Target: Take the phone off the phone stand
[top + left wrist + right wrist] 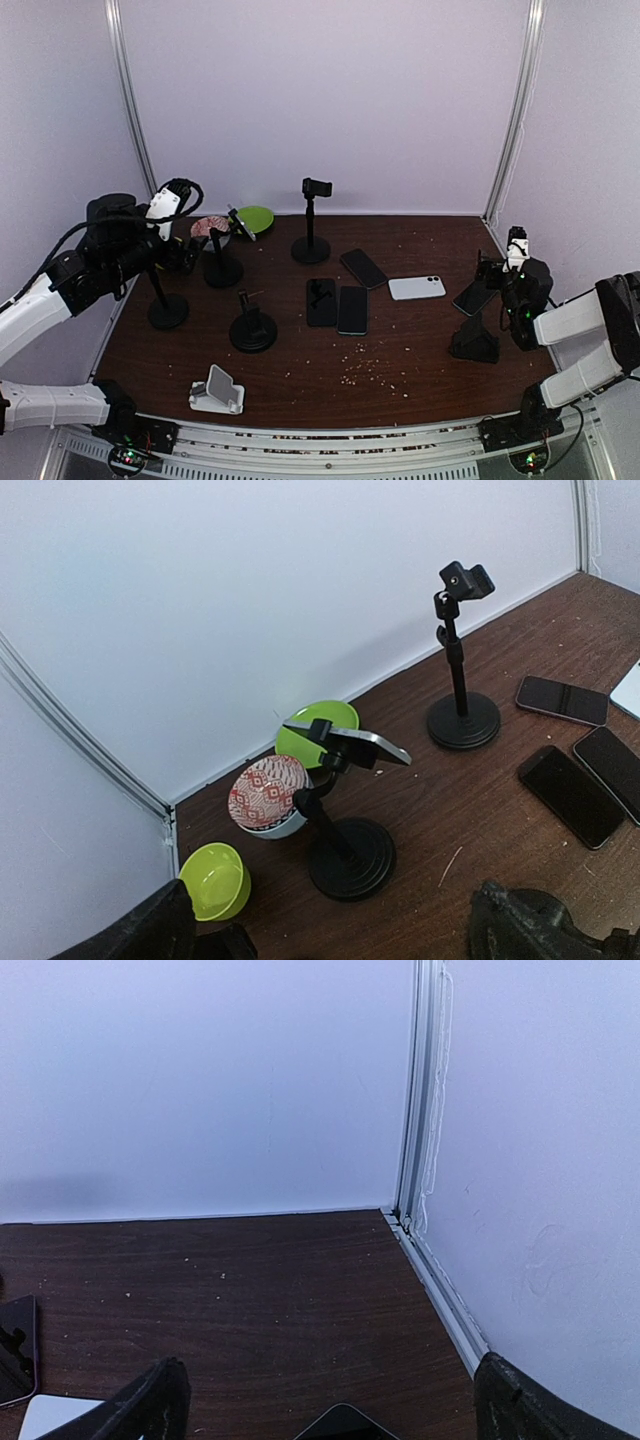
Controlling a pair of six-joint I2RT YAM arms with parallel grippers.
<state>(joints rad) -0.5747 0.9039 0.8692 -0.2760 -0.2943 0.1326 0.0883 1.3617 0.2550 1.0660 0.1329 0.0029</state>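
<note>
1. OK, your left gripper [335, 920] is wide open and empty, facing a phone [350, 744] clamped on the black phone stand [350, 858] beside the patterned bowl [268, 795].
2. Your right gripper [330, 1385] is wide open too, with a second phone [345, 1422] showing low between its fingers.

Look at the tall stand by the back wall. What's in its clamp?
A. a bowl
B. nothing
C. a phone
B: the stand has a bare clamp on top, with nothing gripped in it.
</note>
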